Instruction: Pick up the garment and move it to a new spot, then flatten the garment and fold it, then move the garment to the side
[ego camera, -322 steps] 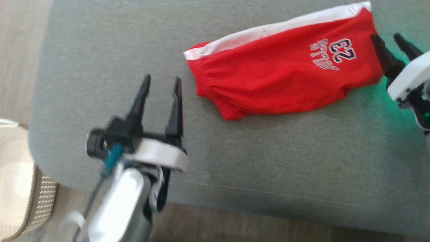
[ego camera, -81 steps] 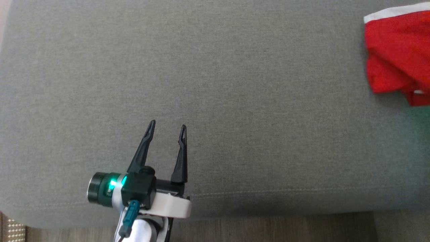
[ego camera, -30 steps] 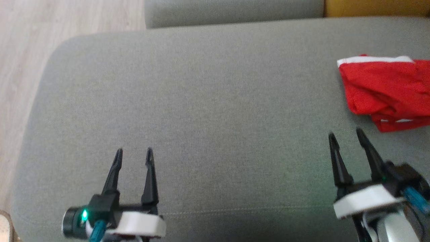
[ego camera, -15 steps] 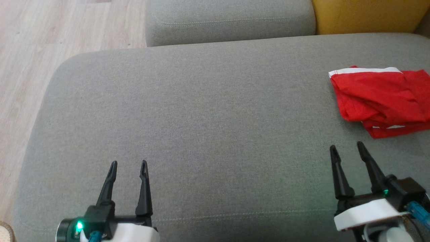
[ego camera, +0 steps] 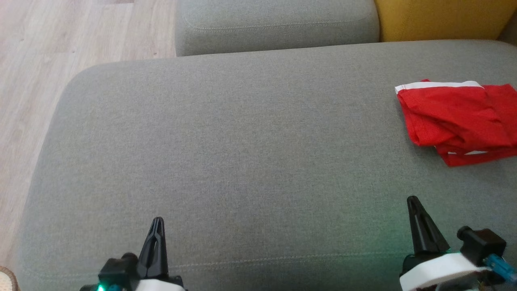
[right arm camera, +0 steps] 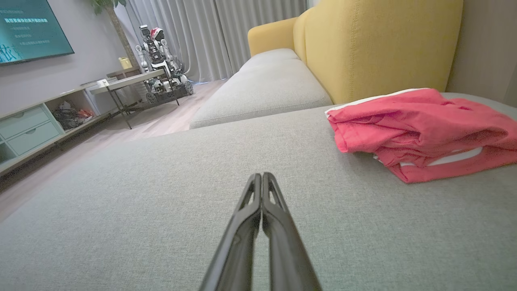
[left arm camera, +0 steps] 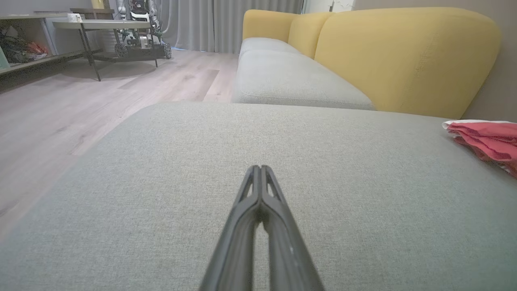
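Red garment (ego camera: 452,117) resting on the grey cushion (ego camera: 242,141).
It lies, perhaps loosely folded, at the cushion's right side; left claw (ego camera: 157,221) and right claw (ego camera: 412,200), both pinched together and empty, hover over the cushion's near side.

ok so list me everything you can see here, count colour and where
garment: 1, red with a white band, loosely folded at the right of the near cushion
near cushion: 1, grey, under both tools
far cushion: 1, grey, behind the near one
sofa back: 1, yellow, behind the cushions
floor: 1, pale wood, left of the sofa
curtains: 1 set, grey, far end of the room
screen: 1, teal, on the wall
low cabinet: 1, pale, below the screen
side table: 1, pale top, dark legs, on the floor
other robot: 1, white and dark, by the curtains
left tool: 1, dark, shut, empty, near front edge
right tool: 1, dark, shut, empty, short of the garment
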Controlling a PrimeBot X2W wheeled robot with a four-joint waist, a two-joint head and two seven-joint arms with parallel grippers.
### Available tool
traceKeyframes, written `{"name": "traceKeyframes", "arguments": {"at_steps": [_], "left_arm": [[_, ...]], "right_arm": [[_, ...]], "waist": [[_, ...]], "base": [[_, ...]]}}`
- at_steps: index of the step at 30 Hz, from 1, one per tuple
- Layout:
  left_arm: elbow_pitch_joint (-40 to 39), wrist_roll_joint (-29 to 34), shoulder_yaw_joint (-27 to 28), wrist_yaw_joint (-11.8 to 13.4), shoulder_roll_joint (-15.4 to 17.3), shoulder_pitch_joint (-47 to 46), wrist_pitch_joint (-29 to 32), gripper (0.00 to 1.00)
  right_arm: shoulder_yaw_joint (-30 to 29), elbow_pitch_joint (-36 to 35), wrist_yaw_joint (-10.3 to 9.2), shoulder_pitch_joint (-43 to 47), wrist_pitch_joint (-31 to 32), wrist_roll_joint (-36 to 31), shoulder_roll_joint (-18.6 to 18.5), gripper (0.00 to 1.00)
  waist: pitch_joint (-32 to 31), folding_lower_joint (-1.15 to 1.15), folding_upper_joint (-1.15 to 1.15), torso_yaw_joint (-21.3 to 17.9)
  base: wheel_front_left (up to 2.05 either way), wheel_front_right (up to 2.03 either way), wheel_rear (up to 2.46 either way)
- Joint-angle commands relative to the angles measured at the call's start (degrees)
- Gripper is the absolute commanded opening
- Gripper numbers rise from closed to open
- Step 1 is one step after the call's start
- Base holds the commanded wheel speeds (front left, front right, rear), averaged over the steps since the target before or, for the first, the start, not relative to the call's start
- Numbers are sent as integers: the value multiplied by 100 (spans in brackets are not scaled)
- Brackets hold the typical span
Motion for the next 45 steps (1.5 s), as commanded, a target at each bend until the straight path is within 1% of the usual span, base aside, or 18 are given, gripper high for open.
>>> {"name": "traceKeyframes", "arguments": {"at_steps": [1, 45], "left_arm": [[-126, -246, 99, -66, 38, -261, 24, 0], [400, -3428, 639, -694, 143, -880, 619, 0]], "right_arm": [[21, -155, 0, -240, 50, 255, -53, 0], [28, 73, -1, -618, 666, 3251, -160, 0]], "waist": [[3, 0, 0, 0], [50, 0, 0, -7]], "base": [[0, 0, 0], [0, 0, 0]]}}
